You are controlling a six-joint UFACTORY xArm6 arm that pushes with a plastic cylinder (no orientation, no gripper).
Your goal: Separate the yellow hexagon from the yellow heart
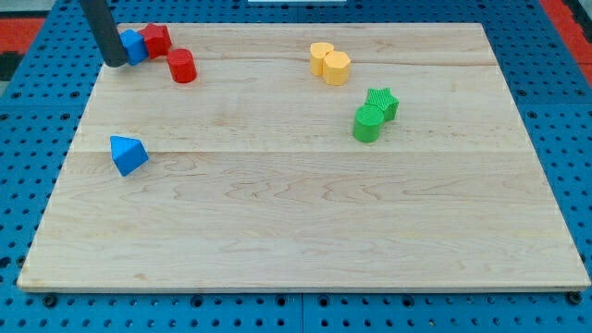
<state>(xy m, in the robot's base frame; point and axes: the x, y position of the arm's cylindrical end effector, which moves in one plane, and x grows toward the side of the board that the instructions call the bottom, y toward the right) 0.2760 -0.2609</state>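
Note:
Two yellow blocks touch each other near the view's top, right of centre. The upper-left one point(320, 54) looks like the heart. The lower-right one point(338, 68) looks like the hexagon. My tip point(116, 63) is at the board's top left corner, far to the left of both yellow blocks. It stands just left of a blue block point(135, 45) and seems to touch it.
A red block point(156, 39) sits against the blue block's right side. A red cylinder point(182, 67) lies just below and right of it. A green star point(383, 101) and a green cylinder point(367, 123) touch at the right. A blue triangle point(128, 154) lies at the left.

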